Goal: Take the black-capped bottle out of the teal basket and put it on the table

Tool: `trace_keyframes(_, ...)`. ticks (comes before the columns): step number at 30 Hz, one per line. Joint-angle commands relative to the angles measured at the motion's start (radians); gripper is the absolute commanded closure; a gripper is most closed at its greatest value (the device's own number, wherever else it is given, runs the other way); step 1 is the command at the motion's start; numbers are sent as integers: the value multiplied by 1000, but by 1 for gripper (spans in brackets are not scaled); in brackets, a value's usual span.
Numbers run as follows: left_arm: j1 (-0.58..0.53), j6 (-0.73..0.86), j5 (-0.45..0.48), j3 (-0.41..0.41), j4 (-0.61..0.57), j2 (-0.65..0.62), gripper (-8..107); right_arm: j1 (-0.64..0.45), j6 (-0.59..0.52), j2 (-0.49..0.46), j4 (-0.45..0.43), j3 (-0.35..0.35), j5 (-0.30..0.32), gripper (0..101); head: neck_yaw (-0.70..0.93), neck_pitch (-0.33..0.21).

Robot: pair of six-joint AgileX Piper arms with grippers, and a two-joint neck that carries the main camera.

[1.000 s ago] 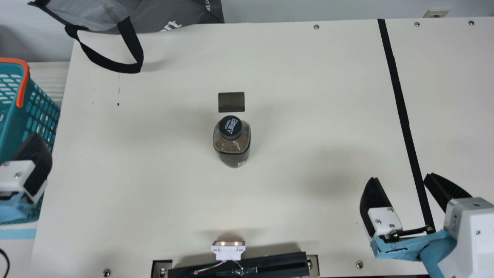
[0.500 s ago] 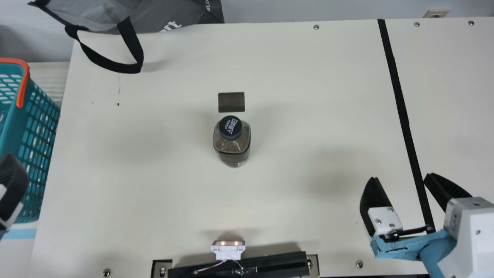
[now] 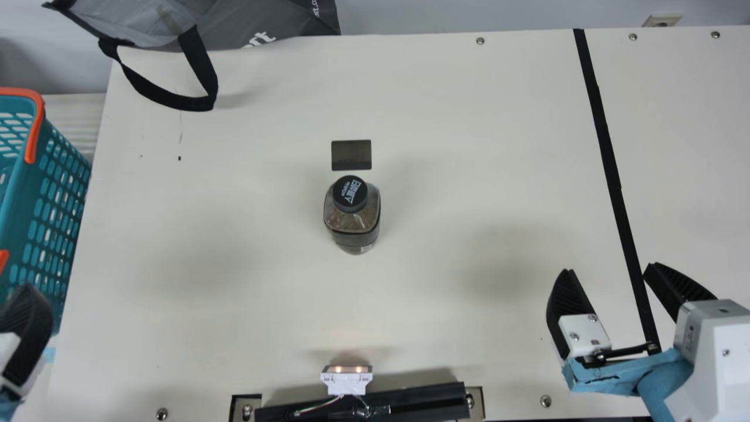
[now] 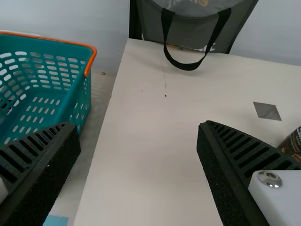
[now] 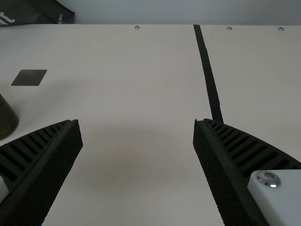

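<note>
Two robot hands, each with fingers spread apart: the left hand [image 3: 26,331] and the right hand [image 3: 609,271]. Just beyond the left hand is the teal basket [image 3: 14,202]. Between the hands, farther out, the black-capped bottle [image 3: 353,221] stands upright on the table [image 3: 445,117]. Behind it lies a dark rectangle [image 3: 351,153].

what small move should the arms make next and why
Probably just ease the left claw away to a resting place, leaving everything else alone: the black-capped bottle already stands upright on the table, outside the teal basket, and both that claw and the right claw are open and empty.
</note>
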Motion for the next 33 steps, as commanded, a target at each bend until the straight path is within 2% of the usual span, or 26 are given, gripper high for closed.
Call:
trace_keyframes(1, 27, 27, -3, 17, -54, -22, -8, 0, 0, 0, 0, 0, 0, 10, 8, -4)
trace_keyframes(18, 182, 213, 21, 147, -265, -166, -8, 0, 0, 0, -1, 0, 1, 10, 8, -4)
trace_keyframes(23, 208, 243, 49, 171, -290, -213, -8, 0, 0, 0, -1, 0, 0, 10, 8, -4)
trace_keyframes(33, 214, 252, 52, 176, -295, -213, -8, 0, 0, 0, -1, 0, 0, 10, 8, -4)
